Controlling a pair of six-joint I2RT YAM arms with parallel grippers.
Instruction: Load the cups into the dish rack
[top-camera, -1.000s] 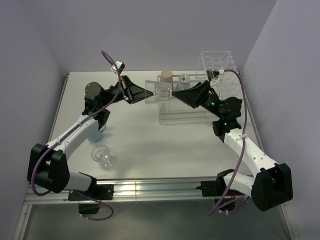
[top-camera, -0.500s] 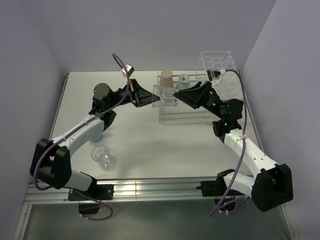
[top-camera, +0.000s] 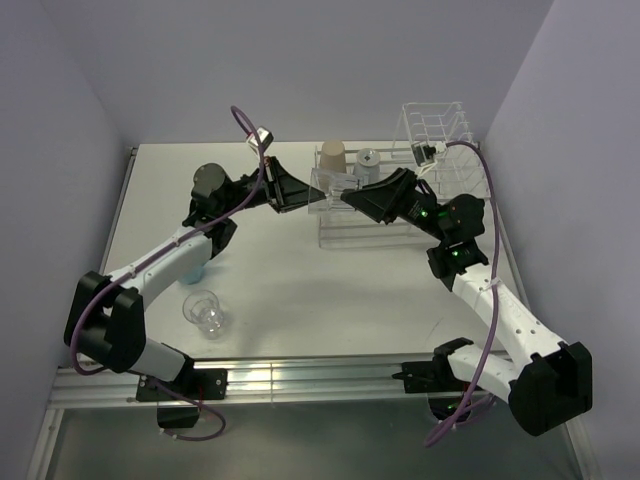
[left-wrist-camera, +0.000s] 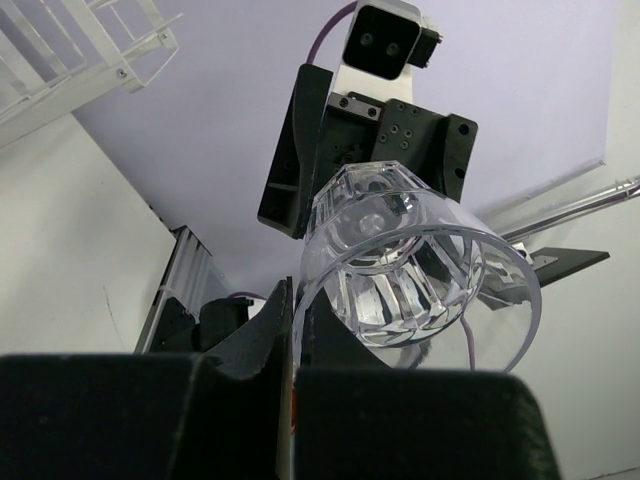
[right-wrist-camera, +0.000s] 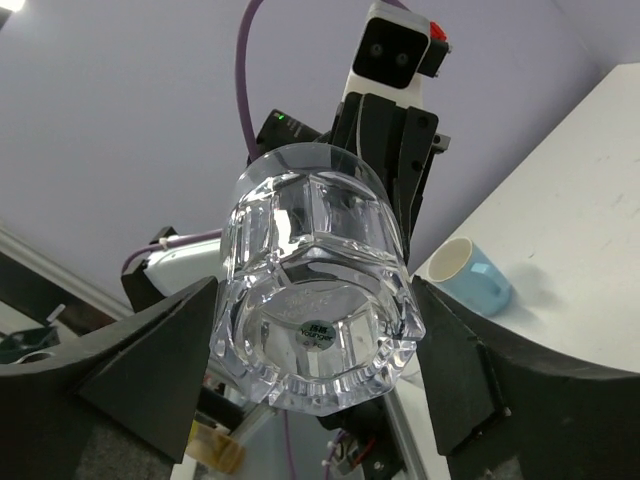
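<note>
While your L gripper pinches the rim of a clear tumbler, fingers shut on the wall w/ one inside and one outside, your R gripper meets the cup from the opposite side. R fingers stand wide, closing on both sides of the thick base end, so only the L arm has hold of the cup so far. It lies on its side off the table, mouth toward the L arm, base toward the R. From the top view it sits over the left end of the dish rack; can't tell if it touches the wires.

In the rack's low tray, far side: tan paper cup and small light blue cup, near each other.

On the table: second tumbler upright near the L arm's base, and a light blue mug just beyond it, partly under the L forearm.
</note>
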